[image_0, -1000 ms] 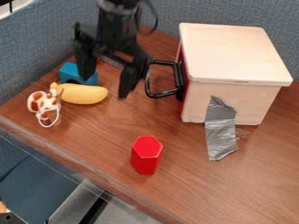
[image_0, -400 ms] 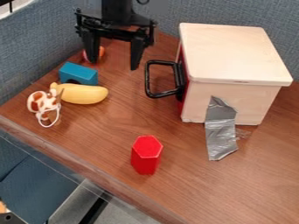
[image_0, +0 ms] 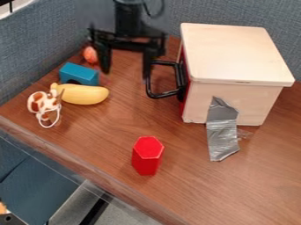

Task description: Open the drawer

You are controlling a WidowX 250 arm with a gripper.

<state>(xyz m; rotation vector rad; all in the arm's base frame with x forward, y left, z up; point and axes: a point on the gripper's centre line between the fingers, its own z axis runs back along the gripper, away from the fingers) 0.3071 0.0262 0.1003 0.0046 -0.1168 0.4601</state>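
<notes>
The black two-finger gripper (image_0: pixel 126 74) is hanging down from the top edge, with its fingers standing wide apart, near the black looped metal handle (image_0: pixel 163 95) of the pale wooden box (image_0: pixel 235 55). The red drawer front (image_0: pixel 185 94) is sitting closed in the box. Silver tape (image_0: pixel 222 132) is running from the box side onto the brown wooden table (image_0: pixel 176 176). The red six-sided block (image_0: pixel 147 156) is standing upright (it is nearer to the camera). The yellow curved toy (image_0: pixel 84 94) is lying between the blue block (image_0: pixel 78 74) and the brown-and-white toy animal (image_0: pixel 43 103).

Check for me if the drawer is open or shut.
Shut: its red front sits close against the wooden box, with no gap showing behind the black handle.
</notes>
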